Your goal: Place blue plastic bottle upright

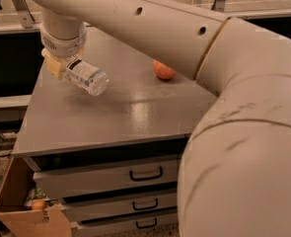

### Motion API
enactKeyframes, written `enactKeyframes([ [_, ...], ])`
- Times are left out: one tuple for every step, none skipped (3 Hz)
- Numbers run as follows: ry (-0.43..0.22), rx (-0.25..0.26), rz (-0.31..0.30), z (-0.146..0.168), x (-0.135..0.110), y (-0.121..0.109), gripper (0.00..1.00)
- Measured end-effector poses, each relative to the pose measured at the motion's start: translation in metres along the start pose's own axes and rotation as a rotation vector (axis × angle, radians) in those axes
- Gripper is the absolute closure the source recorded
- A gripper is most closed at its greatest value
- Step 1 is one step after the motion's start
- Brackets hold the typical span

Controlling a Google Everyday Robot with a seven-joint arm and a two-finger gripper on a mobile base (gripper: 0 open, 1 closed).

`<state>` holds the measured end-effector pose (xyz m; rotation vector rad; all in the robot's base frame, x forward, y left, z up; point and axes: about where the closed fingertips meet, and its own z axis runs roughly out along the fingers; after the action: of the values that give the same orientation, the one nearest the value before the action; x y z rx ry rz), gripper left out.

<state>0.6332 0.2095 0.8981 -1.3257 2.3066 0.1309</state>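
Observation:
The blue plastic bottle (86, 76) is clear with a white-and-pale-blue label. It is tilted, nearly on its side, held just above the grey table (115, 117) at its far left. My gripper (61, 63) hangs from the arm's wrist and is shut on the bottle's upper end; one yellowish finger pad (52, 66) shows to the left of the bottle. The bottle's free end points down and to the right. The cap is hidden in the gripper.
A red apple (163, 70) lies on the table behind the arm. My large beige arm (234, 132) fills the right side. Drawers (135, 174) sit under the tabletop. A cardboard box (21, 206) stands at the lower left.

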Motion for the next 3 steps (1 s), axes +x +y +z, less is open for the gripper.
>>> enactKeyframes([
  [-0.155, -0.063, -0.041, -0.037, -0.007, 0.009, 1.00],
  [-0.352, -0.162, -0.068, -0.060, -0.008, 0.022, 1.00],
  [-0.564, -0.263, -0.062, -0.073, -0.020, 0.035, 1.00],
])
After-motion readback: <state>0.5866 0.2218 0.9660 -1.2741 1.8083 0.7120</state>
